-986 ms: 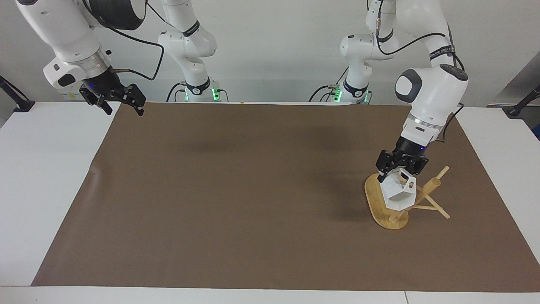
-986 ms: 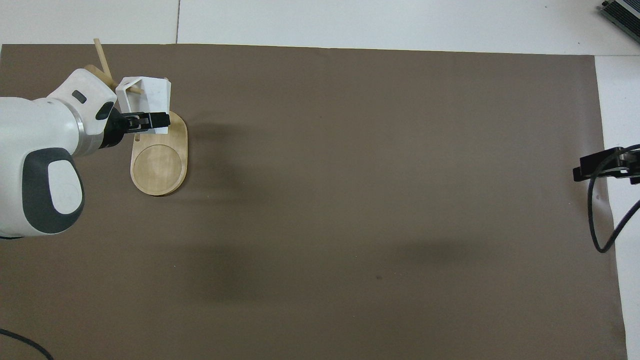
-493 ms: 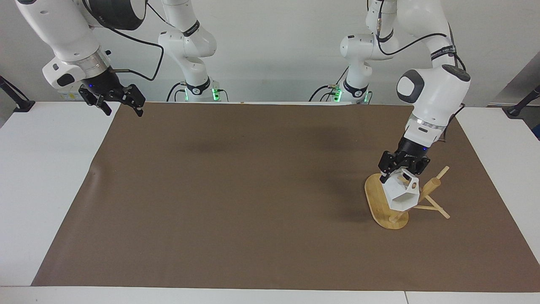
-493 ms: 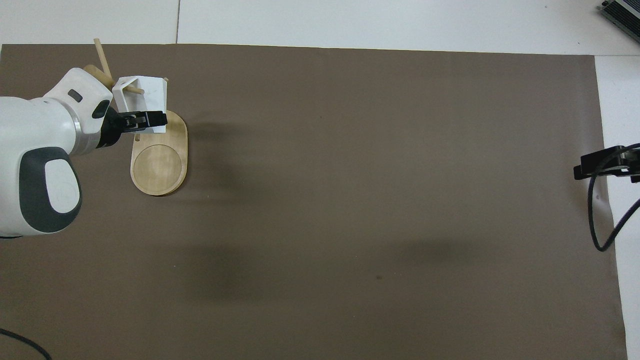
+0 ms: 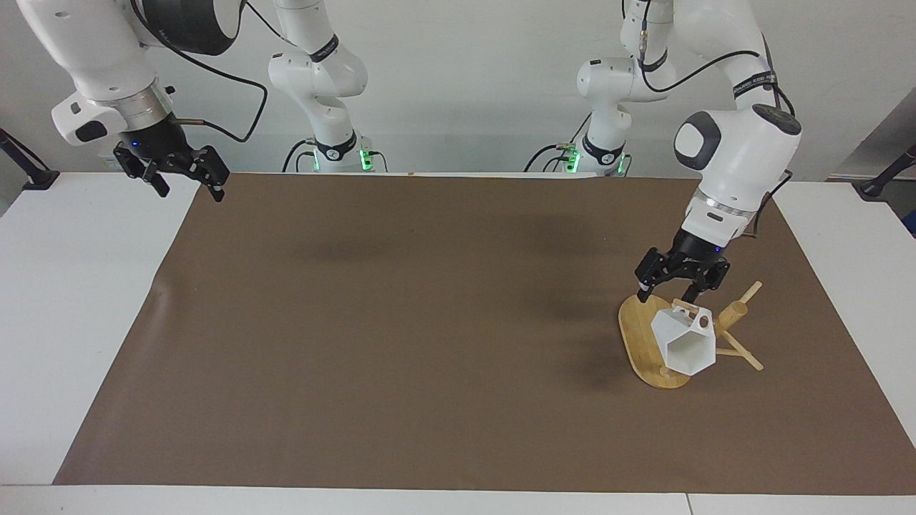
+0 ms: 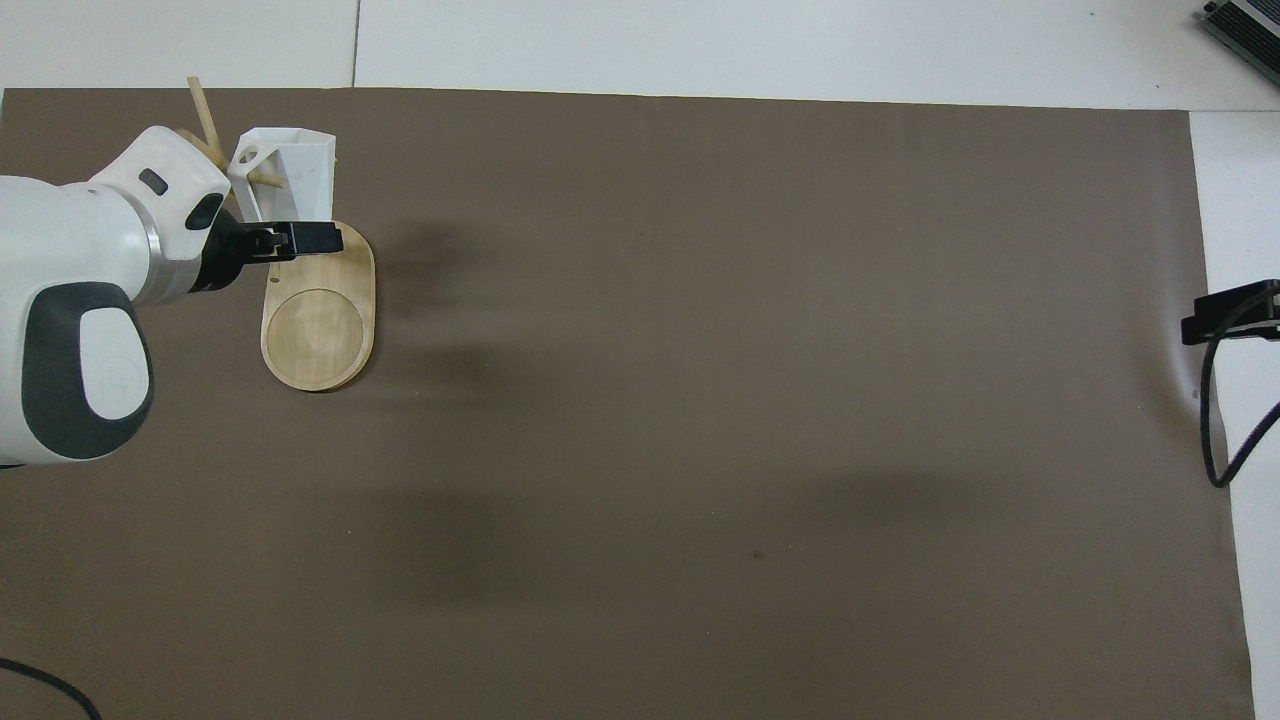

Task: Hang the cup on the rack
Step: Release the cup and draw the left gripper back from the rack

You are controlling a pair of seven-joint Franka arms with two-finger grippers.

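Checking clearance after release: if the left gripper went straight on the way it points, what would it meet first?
Probably the cup hanging on the rack right under the open left gripper; depth is uncertain, so it might meet the rack's base instead.

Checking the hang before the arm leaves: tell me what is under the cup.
The cup hangs by its handle on a peg, over the rack's oval base. The post's foot and the base right beneath are covered by the cup.

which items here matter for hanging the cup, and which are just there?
Job:
- small white faceted cup, handle hooked on a peg
- light bamboo rack on its oval base
- left gripper, open, over the cup

Not in play:
- brown mat covering the white table
- right gripper, open, waiting over the mat's corner
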